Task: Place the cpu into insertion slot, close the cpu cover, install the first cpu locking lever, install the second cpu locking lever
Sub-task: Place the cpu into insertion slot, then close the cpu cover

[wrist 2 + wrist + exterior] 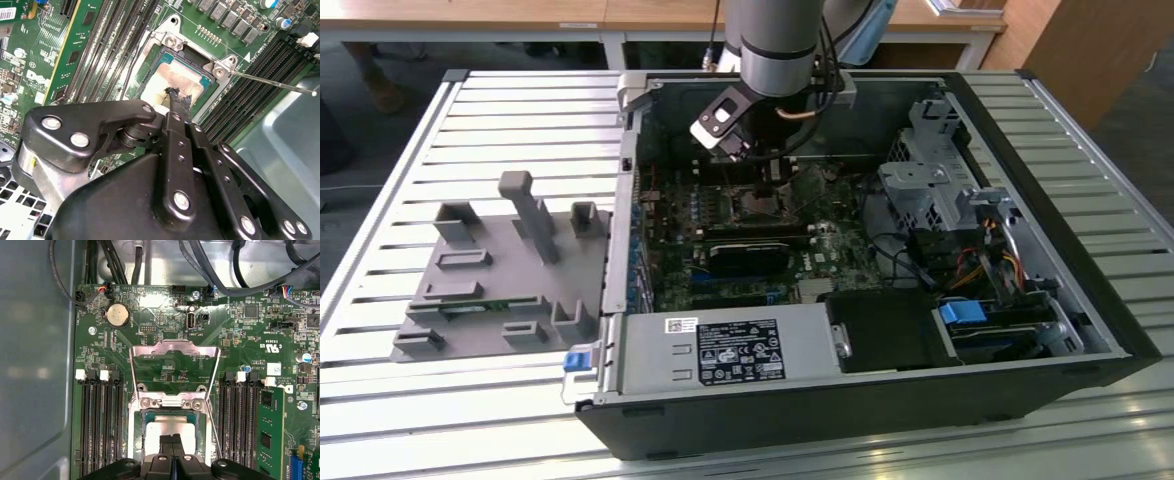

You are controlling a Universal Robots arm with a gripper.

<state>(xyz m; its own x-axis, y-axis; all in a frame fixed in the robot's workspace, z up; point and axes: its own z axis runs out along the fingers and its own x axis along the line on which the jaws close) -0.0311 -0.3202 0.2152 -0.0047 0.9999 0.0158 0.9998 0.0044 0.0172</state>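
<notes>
The gripper (172,442) has its fingers drawn together with nothing between them. The tips are set down at the cpu (162,422), which lies flat in the insertion slot (172,403) directly beneath. Beyond the tips the cpu cover (175,345) stands swung open, probably to keep the socket free for seating. In the second wrist view a locking lever (270,82) juts away unlatched. The gripper's body hides the chip's near half. I cannot tell whether the tips press or hover.
</notes>
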